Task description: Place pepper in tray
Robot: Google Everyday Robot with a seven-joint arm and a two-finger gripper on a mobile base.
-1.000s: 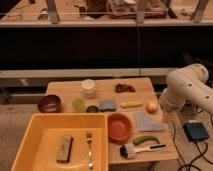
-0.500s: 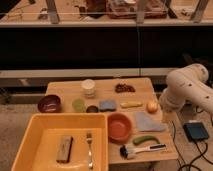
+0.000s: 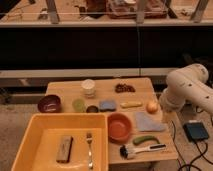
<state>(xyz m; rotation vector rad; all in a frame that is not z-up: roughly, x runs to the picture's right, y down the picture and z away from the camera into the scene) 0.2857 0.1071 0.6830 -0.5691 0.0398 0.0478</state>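
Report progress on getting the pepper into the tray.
Done: nothing. The pepper lies on the table beside the brush, outside the tray. In hand: nothing visible; the arm is by the table's right edge, gripper in view. Left: reach, grasp, carry, release.

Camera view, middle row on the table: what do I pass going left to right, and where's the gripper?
Maroon bowl → green cup → small dark dish → blue sponge → pale yellow oblong item → round orange-yellow item → gripper, far right, at the end of the white arm.
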